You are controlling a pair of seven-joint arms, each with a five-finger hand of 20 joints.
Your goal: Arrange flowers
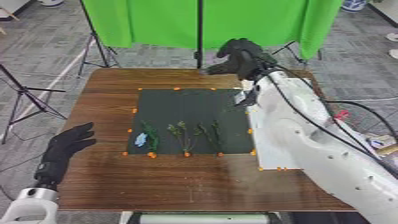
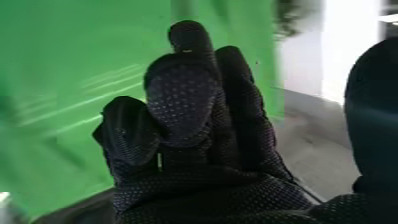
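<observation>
In the head view, the right hand (image 1: 238, 57) is located above the far edge of the brown table (image 1: 169, 187), in front of the green backdrop (image 1: 147, 22); its fingers are extended with slight bends, the thumb stands apart from them, and it grips nothing; the left hand (image 1: 64, 150) is positioned over the table's left side, apart from the dark mat (image 1: 187, 112), fingers spread and relaxed, holding nothing; the flower stems lie on the near part of the mat, spaced side by side: the blue flower (image 1: 140, 140) at the left beside a green stem (image 1: 152, 139), the budded sprigs (image 1: 184, 136) in the middle, the dark green sprigs (image 1: 211, 134) to their right; orange markers (image 1: 152, 155) line the mat's border; a white board (image 1: 270, 150) adjoins its right side, partly under the right arm.
</observation>
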